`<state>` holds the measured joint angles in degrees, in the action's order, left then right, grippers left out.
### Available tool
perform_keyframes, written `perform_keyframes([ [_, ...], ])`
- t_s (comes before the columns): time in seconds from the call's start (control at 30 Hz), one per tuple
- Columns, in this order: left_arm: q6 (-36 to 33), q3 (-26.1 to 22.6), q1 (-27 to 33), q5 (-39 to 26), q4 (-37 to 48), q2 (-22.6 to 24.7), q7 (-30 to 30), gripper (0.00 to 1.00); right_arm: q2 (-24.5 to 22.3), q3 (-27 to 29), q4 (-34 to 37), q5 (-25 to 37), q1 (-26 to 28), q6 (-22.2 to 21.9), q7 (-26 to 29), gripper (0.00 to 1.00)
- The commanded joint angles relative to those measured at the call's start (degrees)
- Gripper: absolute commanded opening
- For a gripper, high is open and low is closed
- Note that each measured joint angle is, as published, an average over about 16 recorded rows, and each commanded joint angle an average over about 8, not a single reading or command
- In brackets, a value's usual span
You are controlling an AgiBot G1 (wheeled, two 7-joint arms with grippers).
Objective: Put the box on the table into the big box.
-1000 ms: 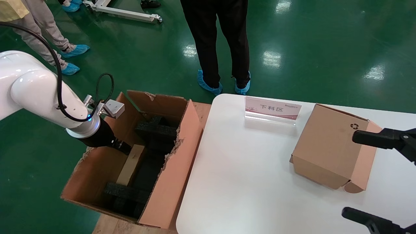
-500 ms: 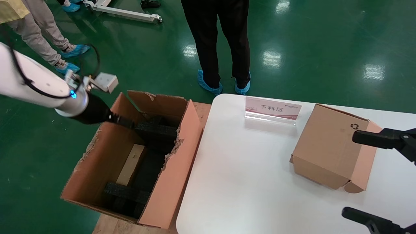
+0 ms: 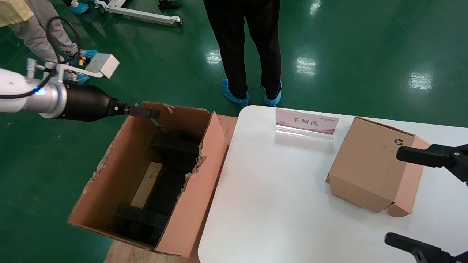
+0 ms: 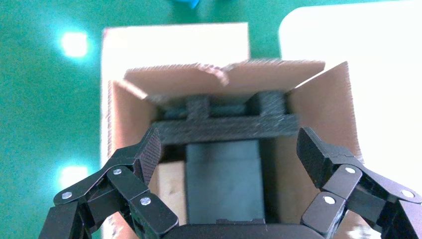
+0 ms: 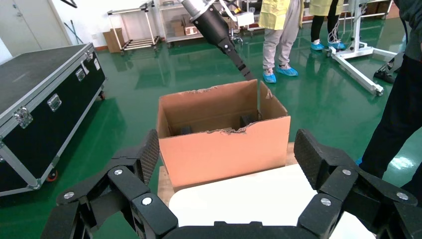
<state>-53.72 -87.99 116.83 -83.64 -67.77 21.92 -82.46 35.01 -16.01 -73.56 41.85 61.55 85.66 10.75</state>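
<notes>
Jaws of left gripper [image 3: 145,111] spread wide and empty, seen plainly in the left wrist view [image 4: 229,154]. Poised level with the far rim of the big box [image 3: 190,204], pointing across its open top, touching nothing. Directly below in the wrist view: the big box [image 4: 328,99] with black foam blocks [image 4: 226,127] as lining.

Inside, against the left wall and between the foam blocks [image 3: 175,146]: the box [image 3: 148,184], a plain tan slab lying flat on the bottom. Showing in the wrist view too [image 4: 171,194], partly hidden by a finger.

Judged from this: placing done, release done, only pulling the left arm clear remaining.

Farther out, on the white worktop [image 3: 274,201]: a mid-sized carton with recycling symbol [image 3: 369,164], tilted on one edge, plus a pink sign [image 3: 306,122] near the far edge.

Right gripper [image 3: 393,195] parked at the right edge of the worktop, jaws spread and empty, one finger just beside the carton; facing the big box [image 5: 224,144] in its own view [image 5: 226,154].

Beyond the worktop: person in dark trousers [image 3: 243,44] on green floor.
</notes>
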Motion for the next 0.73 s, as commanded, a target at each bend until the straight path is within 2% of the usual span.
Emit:
perform_keyframes([
  [0.03, 0.8, 1.4, -0.7, 3.3, -0.6, -1.7, 3.1, 1.00, 0.0, 0.0, 0.0, 0.0, 0.0, 0.0, 0.0, 1.00],
  [0.2, 1.3, 2.7, -1.5, 6.5, -1.1, -3.1, 6.0, 1.00, 0.0, 0.0, 0.0, 0.0, 0.0, 0.0, 0.0, 1.00],
  [0.73, -0.5, 6.1, -3.5, 6.4, -1.1, -1.7, 8.5, 1.00, 0.0, 0.0, 0.0, 0.0, 0.0, 0.0, 0.0, 1.00],
])
